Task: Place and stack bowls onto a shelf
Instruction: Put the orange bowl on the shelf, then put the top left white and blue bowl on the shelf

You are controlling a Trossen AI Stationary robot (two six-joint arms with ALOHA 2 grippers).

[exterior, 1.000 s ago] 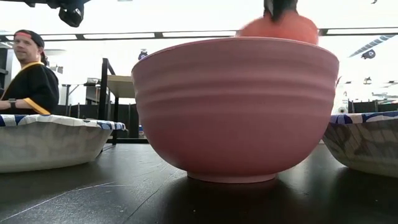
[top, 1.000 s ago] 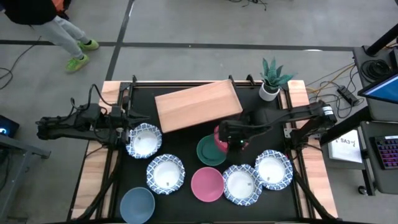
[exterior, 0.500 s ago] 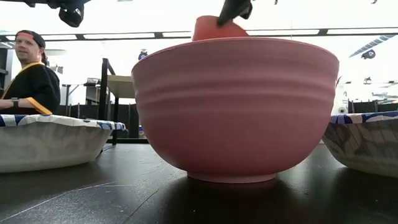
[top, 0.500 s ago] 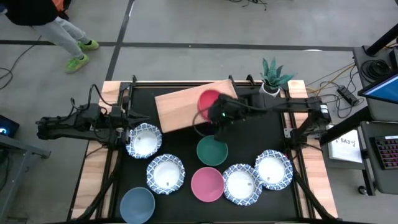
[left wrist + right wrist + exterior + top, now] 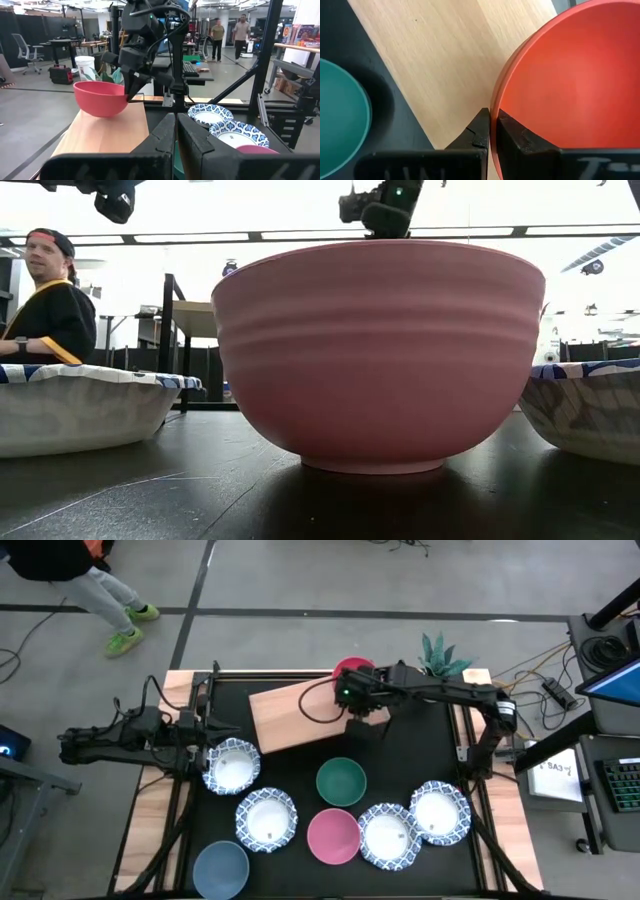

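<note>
The right end effector [image 5: 352,700] is pinched tight on the rim of the red bowl [image 5: 352,671], holding it in the air above the shelf [image 5: 300,712] at the desk's [image 5: 400,765] 12 o'clock edge. The left end effector [image 5: 197,747], fingers closed and empty, waits at 9 o'clock beside a patterned bowl [image 5: 232,764]; the green bowl [image 5: 341,782] sits mid-desk.

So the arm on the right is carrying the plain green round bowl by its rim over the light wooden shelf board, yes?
Not quite: the bowl pinched by its rim in the right gripper is the plain red round bowl, not the green one. The plain green round bowl sits on the black table. The high view shows this. It is indeed over the light wooden shelf board.
</note>
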